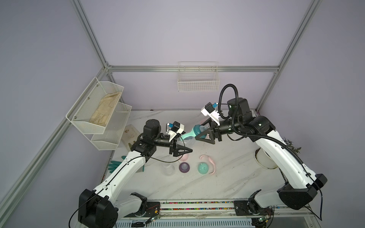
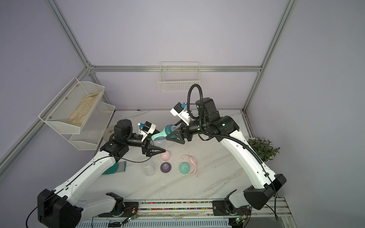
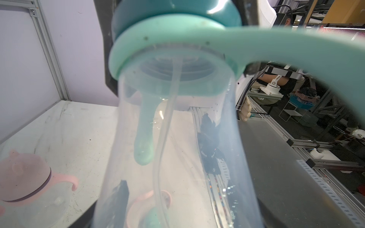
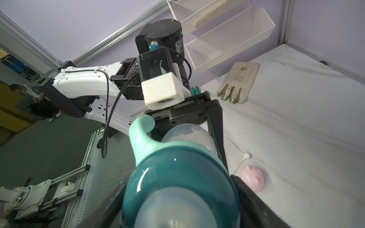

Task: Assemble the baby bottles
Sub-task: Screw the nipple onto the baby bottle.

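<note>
The left jaws are clamped on the body of the clear plastic baby bottle (image 1: 187,142), raised off the marble bench (image 1: 227,177). Its dark teal screw collar (image 1: 197,129), above a mint handled ring (image 1: 187,136), sits between the right jaws; whether they grip it I cannot tell.

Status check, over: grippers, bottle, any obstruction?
Left gripper shut on clear bottle. Right gripper jaws around its teal collar, grip unclear. Pink cap close by left gripper, untouched.

Lavender walls (image 1: 177,29), marble tabletop (image 1: 227,177), white wire basket (image 1: 198,83).
</note>
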Robot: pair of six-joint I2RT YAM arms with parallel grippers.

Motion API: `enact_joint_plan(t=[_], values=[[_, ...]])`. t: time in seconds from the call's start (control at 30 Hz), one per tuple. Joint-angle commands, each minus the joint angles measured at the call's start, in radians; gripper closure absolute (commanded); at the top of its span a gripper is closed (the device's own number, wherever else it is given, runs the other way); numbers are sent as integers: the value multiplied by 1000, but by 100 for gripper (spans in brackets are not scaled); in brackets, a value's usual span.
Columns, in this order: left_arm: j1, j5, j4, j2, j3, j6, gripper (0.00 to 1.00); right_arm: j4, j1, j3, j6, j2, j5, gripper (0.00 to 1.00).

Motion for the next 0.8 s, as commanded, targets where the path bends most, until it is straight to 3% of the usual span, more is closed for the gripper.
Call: enact_joint_plan(t=[0.0, 0.1, 0.27, 0.53, 0.77], values=[[-4, 10, 49, -17, 74, -6, 100, 27, 4, 13, -4, 8, -21, 27], [-4, 1, 50, -18, 71, -1, 100, 29, 5, 15, 0, 7, -18, 30], [-3, 1, 45, -9, 70, 1, 100, 23, 4, 9, -17, -19, 23, 17], [-3, 1, 35, -9, 74, 3, 100, 18, -9, 15, -29, -42, 68, 15], [-3, 2, 34, -7, 75, 3, 100, 18, -27, 21, -25, -43, 26, 15]])
